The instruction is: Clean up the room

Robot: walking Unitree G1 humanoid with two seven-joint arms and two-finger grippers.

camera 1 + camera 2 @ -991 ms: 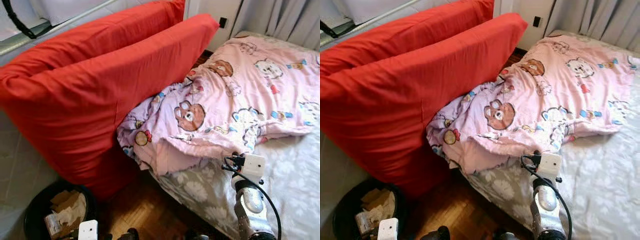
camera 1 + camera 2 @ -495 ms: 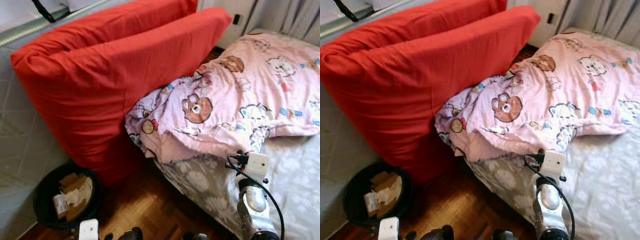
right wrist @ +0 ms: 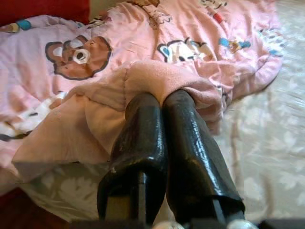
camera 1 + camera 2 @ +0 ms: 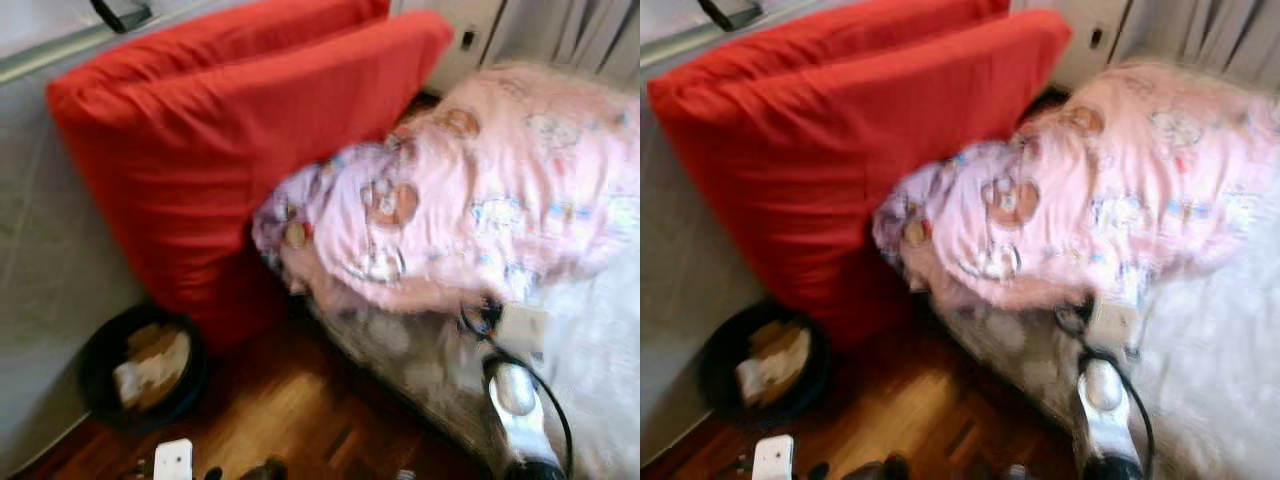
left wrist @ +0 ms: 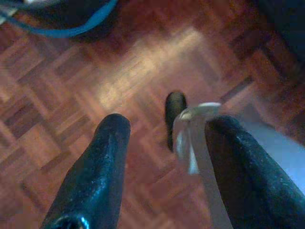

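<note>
A pink cartoon-print blanket (image 4: 480, 200) lies crumpled on the bed, its near corner against two big red cushions (image 4: 250, 130). At the blanket's front edge my right gripper (image 3: 159, 98) is shut, its tips buried in a bunched fold of the pink blanket (image 3: 157, 76). The right arm (image 4: 515, 400) reaches up from the bottom right. Low over the parquet floor (image 5: 95, 71), my left gripper (image 5: 167, 121) hangs open with nothing between its fingers. A white strip (image 5: 193, 143) runs beside one finger.
A black bin (image 4: 140, 365) with crumpled paper stands on the wooden floor at the foot of the red cushions. The bed's grey flowered sheet (image 4: 610, 320) fills the right side. Grey curtains (image 4: 1230, 30) hang behind the bed. Both eye views are blurred.
The whole picture has shifted and blurred, so the camera is moving; more floor and bin show at the left. My right gripper stays at the blanket's front edge, which looks less bunched.
</note>
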